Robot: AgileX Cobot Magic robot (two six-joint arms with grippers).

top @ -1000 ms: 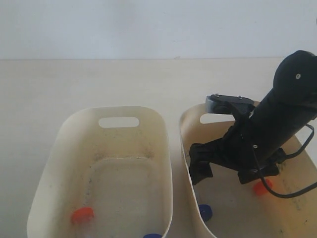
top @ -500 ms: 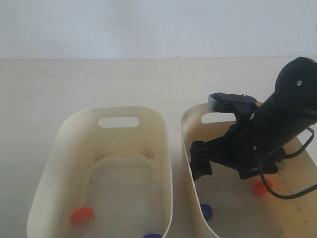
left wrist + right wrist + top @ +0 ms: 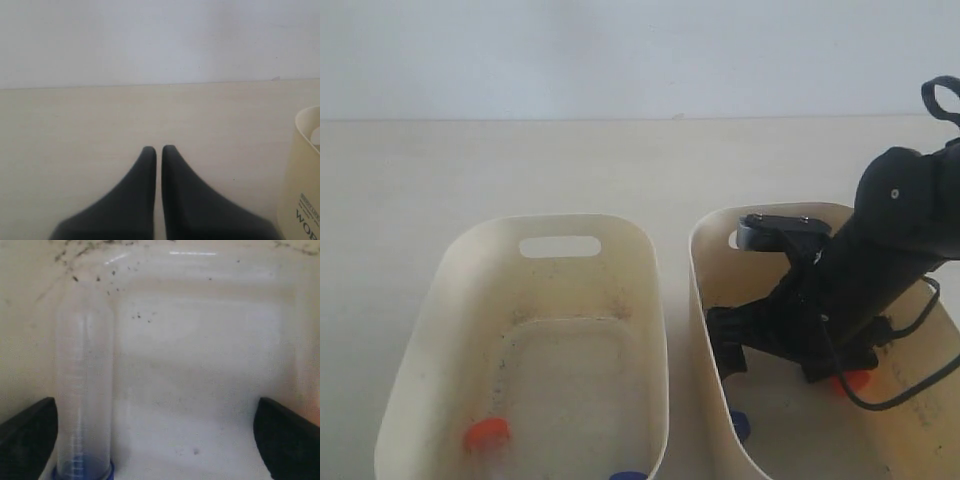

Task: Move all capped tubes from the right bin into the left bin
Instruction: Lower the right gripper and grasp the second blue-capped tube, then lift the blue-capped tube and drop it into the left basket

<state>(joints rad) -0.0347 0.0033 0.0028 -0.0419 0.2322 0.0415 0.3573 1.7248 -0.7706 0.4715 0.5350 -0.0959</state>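
Note:
The right bin (image 3: 703,262) holds my right gripper (image 3: 728,342), which is low inside it and open with its fingers wide apart. In the right wrist view a clear tube with a blue cap (image 3: 83,390) lies on the bin floor just inside one finger (image 3: 27,437), and nothing is gripped by the right gripper (image 3: 157,440). The exterior view shows that blue cap (image 3: 739,426) and an orange-red cap (image 3: 857,380) partly behind the arm. The left bin (image 3: 448,272) holds an orange-capped tube (image 3: 486,434) and a blue cap (image 3: 628,476). My left gripper (image 3: 158,150) is shut over bare table.
The two tubs stand side by side, their walls nearly touching. A black cable (image 3: 910,375) loops from the right arm inside the right bin. A cream tub wall with printed letters (image 3: 306,180) shows beside the left gripper. Pale table (image 3: 520,170) stretches behind the tubs.
The right arm has sunk lower into the right bin with its upper part shifted slightly left, covering more of the orange-red cap. The tubes in the left bin have not moved.

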